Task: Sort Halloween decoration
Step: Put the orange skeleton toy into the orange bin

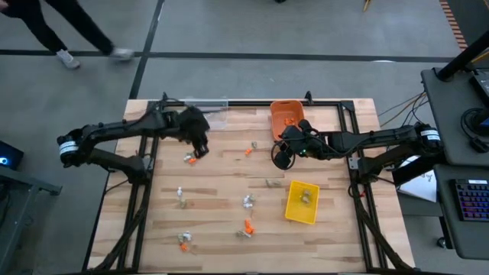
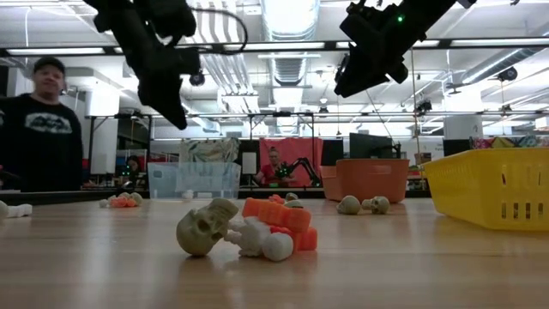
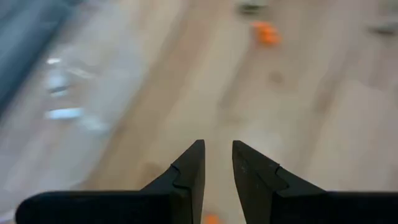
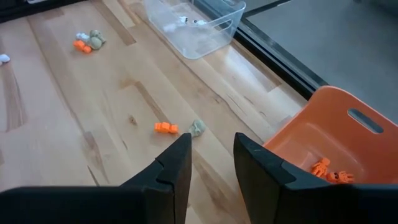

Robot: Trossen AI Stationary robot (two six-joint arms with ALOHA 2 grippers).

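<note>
Both grippers raised, nothing held.
Left gripper (image 3: 217, 163) and right gripper (image 4: 212, 155) fingers parted, empty; trinkets (image 1: 247, 202) scattered on table (image 1: 221, 176).

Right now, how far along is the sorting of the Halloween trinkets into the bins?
Early on. Done: a few orange pieces lie in the orange bin, one tan piece in the yellow bin, white bits in the clear bin. In hand: nothing; the left gripper and right gripper hang above the table, fingers apart and empty. Left: most trinkets, such as the orange and tan pair and the skull pile.
</note>
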